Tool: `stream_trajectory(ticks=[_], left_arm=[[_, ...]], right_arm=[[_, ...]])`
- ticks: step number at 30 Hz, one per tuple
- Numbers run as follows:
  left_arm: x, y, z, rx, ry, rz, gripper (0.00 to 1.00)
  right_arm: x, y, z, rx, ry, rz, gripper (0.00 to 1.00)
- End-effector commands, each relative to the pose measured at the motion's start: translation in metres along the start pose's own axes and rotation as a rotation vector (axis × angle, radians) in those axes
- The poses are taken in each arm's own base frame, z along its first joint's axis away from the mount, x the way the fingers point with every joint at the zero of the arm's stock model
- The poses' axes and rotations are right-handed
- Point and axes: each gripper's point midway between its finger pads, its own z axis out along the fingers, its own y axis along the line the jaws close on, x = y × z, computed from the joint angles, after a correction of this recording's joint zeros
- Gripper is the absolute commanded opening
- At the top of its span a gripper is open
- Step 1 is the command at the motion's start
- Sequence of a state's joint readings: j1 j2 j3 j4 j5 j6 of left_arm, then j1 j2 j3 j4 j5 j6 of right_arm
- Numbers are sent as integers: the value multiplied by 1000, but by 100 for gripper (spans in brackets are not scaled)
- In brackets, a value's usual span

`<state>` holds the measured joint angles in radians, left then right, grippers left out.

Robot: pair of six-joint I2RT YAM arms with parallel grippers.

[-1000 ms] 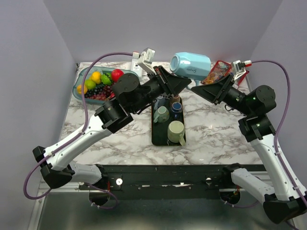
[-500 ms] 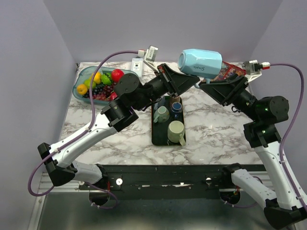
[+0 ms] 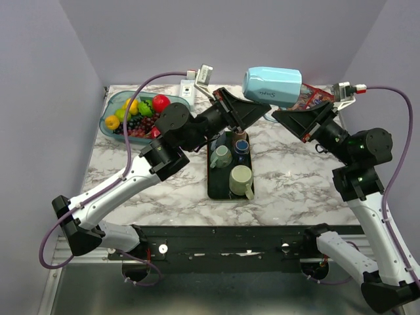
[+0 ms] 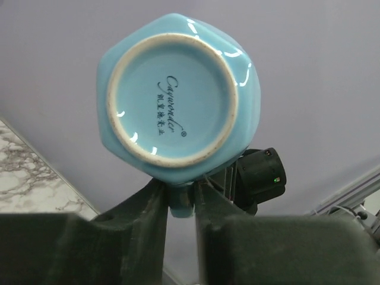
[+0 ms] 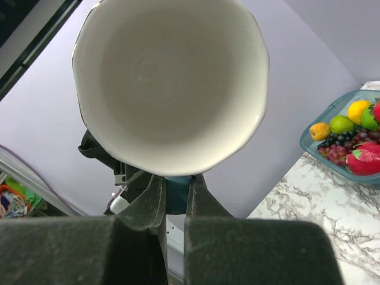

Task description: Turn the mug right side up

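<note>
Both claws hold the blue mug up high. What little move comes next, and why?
Probably the left claw should let go. The mug lies sideways in the air, pinched by both; the right claw alone could then tip it upright.

— Is it bright?
— Yes, soft light all over. Little white shines sit on the mug (image 4: pixel 178 101).
— Anything fuzzy?
— The dark fingers (image 4: pixel 142 217) up close look blurry.

The left arm (image 3: pixel 125 180) and the right arm (image 3: pixel 371 210) both reach up and lean in together. The left gripper (image 3: pixel 264 111) and right gripper (image 3: pixel 278 116) nearly meet, each with jaws pinched on the mug (image 3: pixel 272 85).
</note>
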<state>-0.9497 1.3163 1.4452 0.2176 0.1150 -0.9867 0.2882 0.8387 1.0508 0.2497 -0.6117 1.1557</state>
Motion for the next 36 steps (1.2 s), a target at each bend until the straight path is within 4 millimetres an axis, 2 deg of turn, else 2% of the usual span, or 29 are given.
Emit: stream_trajectory(ticks=[1,2,3,5,6,7,8,9,10,11,12,13,14,15,17,19,20,21,25,26,29,30,32,33,36], left_arm=[[-10,-15,-11,25,-33,44,51],[-6,-5,-13,-4,-29,51,60],[-12,-2,-17,-22,-51,77,75],[-8,16,-22,-79,-38,103,87],[-13,19,-26,-99,-48,116,97],[-14,26,-30,-126,-53,141,99],[-6,40,-34,-169,-29,151,99],[-12,44,-42,-199,-48,162,99],[-14,55,-46,-241,-57,192,99],[-7,72,-55,-300,-30,203,99],[-9,77,-62,-332,-28,219,99],[-12,90,-69,-387,-35,237,99],[-4,107,-80,-454,5,265,99],[-5,116,-87,-498,12,280,99],[-2,144,-107,-635,44,317,99],[2,162,-116,-714,82,344,99],[4,172,-125,-768,107,360,99],[8,182,-127,-798,135,382,99],[15,206,-134,-868,201,430,99],[17,211,-136,-881,212,433,99],[20,224,-136,-903,236,454,99],[21,228,-136,-912,240,458,99],[17,235,-138,-938,231,468,99],[18,239,-138,-949,235,472,99],[13,250,-144,-997,221,499,99]], right_arm=[[-12,-4,3,65,-37,-33,1],[-13,-5,3,78,-44,-32,1],[-16,-8,2,101,-61,-39,1],[-20,-14,3,139,-74,-47,1],[-21,-22,1,184,-81,-53,1],[-24,-23,1,206,-87,-57,1],[-25,-29,2,236,-88,-57,1],[-26,-43,-2,305,-92,-74,1],[-31,-43,-2,333,-102,-95,1],[-33,-53,-4,382,-103,-111,1],[-33,-76,-12,491,-97,-146,1],[-36,-85,-16,543,-98,-175,1],[-39,-92,-20,592,-99,-203,1],[-42,-116,-32,708,-92,-265,1],[-44,-138,-45,816,-80,-319,1],[-46,-171,-64,970,-48,-408,1],[-46,-183,-71,1016,-36,-432,1],[-41,-203,-82,1084,-8,-470,1],[-25,-253,-100,1220,85,-508,1],[-17,-270,-102,1255,128,-501,1],[-7,-296,-106,1305,194,-500,1],[0,-310,-106,1322,232,-494,1],[7,-323,-103,1328,277,-493,1],[12,-336,-105,1348,313,-486,1],[18,-351,-103,1364,362,-486,1]])
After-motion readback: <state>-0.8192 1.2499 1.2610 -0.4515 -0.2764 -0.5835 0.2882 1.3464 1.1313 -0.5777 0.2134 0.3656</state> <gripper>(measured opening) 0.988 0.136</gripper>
